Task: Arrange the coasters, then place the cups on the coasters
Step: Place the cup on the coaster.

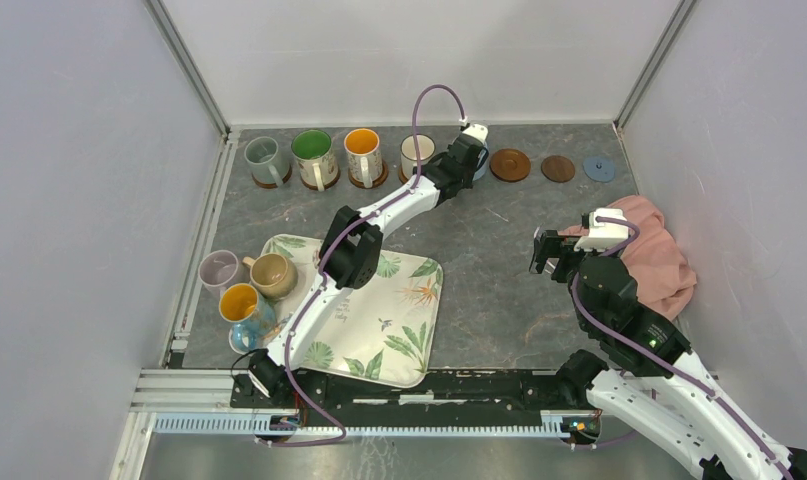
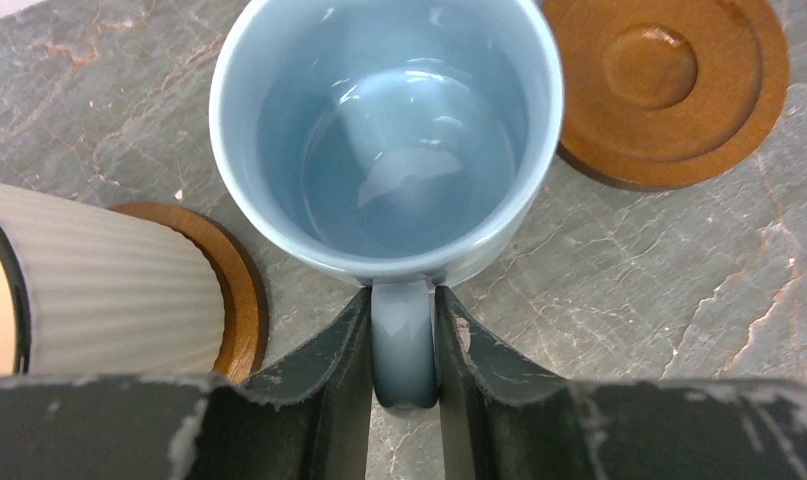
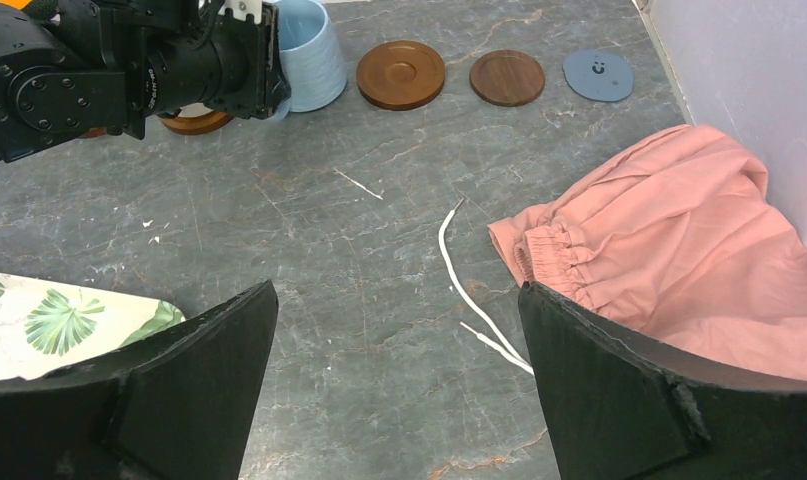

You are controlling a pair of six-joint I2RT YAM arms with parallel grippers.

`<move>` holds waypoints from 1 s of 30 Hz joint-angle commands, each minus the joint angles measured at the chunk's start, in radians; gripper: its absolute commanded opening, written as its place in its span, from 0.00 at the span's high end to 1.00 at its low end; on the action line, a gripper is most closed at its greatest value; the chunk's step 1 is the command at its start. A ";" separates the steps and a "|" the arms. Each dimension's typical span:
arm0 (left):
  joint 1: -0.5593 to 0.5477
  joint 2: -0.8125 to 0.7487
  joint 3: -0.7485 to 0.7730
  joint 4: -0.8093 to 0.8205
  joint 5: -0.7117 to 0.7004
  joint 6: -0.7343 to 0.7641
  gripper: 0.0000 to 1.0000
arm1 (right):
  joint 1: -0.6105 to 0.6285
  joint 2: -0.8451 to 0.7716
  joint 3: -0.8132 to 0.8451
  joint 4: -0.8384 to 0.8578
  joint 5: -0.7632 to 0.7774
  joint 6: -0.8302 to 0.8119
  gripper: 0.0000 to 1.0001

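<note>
While the right gripper [image 1: 547, 252] hangs spread wide and empty beside the pink cloth [image 1: 651, 262], the overhead view shows the left gripper [image 1: 469, 153] stretched out to the back row. Four mugs sit on coasters there: the grey-green mug [image 1: 266, 160], the floral mug [image 1: 314, 157], the orange-inside mug [image 1: 363, 154] and the cream mug [image 1: 416, 153]. To the right of the gripper lie three bare discs: the brown coaster [image 1: 510, 165], the dark brown coaster [image 1: 558, 168] and the grey-blue coaster [image 1: 599, 167]. The pale pink mug [image 1: 219, 270], the tan mug [image 1: 272, 275] and the blue mug with orange inside [image 1: 241, 305] wait on or beside the leaf-print tray [image 1: 419, 345].

From the left wrist, the fingers [image 2: 329, 350] are loosening around the handle of the light blue mug [image 2: 389, 130]. It stands upright between the cream mug and the brown coaster, close to both. Whether a coaster lies under it I cannot tell, as its body hides the spot.

From the right wrist, the jaws stand released over bare table, with the cloth's white drawstring [image 3: 459, 270] just ahead.

I reckon the danger is in the letting go. The mug is held by its handle alone, so it could twist or tip as the fingers part. If it lands off-centre on a rim it may rock. A sideways pull-out could also knock the cream mug.
</note>
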 commanded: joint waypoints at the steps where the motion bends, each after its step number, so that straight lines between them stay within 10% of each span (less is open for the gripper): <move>1: 0.006 -0.044 0.053 0.104 -0.003 0.000 0.64 | -0.002 -0.006 0.017 -0.003 0.019 0.010 0.02; 30: -0.003 -0.266 -0.155 0.134 0.038 -0.037 0.33 | -0.001 0.004 -0.001 0.043 0.002 -0.005 0.02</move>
